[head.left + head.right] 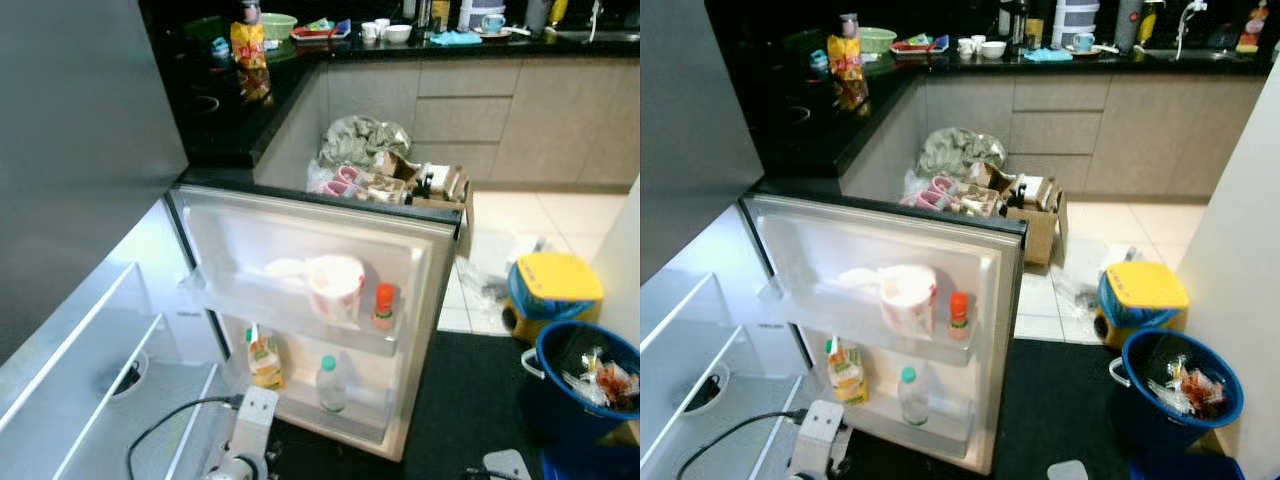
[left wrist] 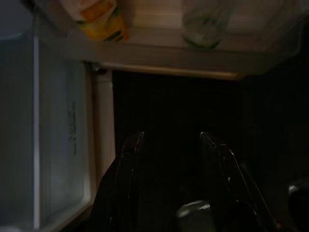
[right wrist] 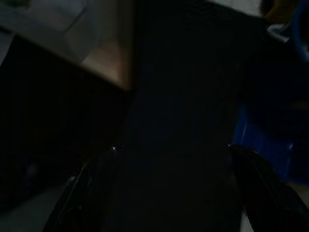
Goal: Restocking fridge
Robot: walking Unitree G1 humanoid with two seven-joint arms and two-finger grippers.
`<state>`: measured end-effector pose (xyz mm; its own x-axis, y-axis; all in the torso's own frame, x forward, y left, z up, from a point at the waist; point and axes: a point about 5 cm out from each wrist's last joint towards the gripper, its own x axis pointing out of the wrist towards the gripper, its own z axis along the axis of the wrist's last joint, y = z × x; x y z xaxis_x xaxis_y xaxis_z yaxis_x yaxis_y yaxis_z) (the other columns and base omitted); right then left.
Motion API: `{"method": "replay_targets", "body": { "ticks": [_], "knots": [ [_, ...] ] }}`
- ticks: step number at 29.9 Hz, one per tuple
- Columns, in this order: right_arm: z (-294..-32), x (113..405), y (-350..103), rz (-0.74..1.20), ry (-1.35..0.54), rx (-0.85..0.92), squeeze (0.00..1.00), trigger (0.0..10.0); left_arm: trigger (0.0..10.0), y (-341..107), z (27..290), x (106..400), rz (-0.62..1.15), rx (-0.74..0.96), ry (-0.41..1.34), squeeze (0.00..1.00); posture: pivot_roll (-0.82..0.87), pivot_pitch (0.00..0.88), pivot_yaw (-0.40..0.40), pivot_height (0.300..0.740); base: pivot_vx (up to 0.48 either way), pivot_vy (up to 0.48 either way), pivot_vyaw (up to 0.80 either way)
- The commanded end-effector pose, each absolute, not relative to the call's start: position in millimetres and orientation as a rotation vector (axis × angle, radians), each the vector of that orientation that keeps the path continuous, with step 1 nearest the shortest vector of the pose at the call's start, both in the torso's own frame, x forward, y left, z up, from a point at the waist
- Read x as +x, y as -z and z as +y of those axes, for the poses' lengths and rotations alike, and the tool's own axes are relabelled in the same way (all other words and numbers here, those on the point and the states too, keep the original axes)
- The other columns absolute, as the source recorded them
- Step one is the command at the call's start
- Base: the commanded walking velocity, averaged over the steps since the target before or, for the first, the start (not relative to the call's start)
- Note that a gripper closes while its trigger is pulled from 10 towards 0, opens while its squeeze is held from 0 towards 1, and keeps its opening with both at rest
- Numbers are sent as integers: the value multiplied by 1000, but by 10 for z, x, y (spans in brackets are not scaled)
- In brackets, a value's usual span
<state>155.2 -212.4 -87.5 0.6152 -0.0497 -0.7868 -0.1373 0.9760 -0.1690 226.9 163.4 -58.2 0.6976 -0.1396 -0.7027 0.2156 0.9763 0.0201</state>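
Kitchen cabinets and a glossy black counter [image 1: 230,120] stand behind the open fridge door [image 1: 300,225], whose smooth white plastic shelves hold a round white tub [image 1: 335,288] and a small red-capped bottle [image 1: 384,305] above, and an orange juice carton [image 1: 264,360] and clear water bottle [image 1: 332,383] below. Likely light, but slick and easily crushed, the bottle is best taken around its ribbed middle. Both arms hang low over dark floor, left gripper [image 2: 171,145] and right gripper [image 3: 171,152] spread and empty.
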Motion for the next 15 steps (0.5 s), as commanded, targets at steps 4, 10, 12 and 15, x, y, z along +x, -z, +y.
{"method": "replay_targets", "body": {
  "ticks": [4,10,12,15],
  "knots": [
    [-2142,1561,867,906,-68,-225,0,10000,10000,573,1624,2282,767,86,191,0,-89,11,32,726,0,-480,800],
    [-2165,1589,851,903,-77,-231,0,10000,10000,574,1631,2280,767,84,186,0,-87,15,28,726,0,-480,800],
    [-2168,1590,851,903,-79,-232,0,10000,10000,576,1632,2277,767,84,186,0,-87,15,28,726,0,-480,800],
    [-2174,1592,849,903,-80,-232,0,10000,10000,576,1637,2274,767,83,184,0,-87,15,28,726,0,-480,800]
  ]
}}
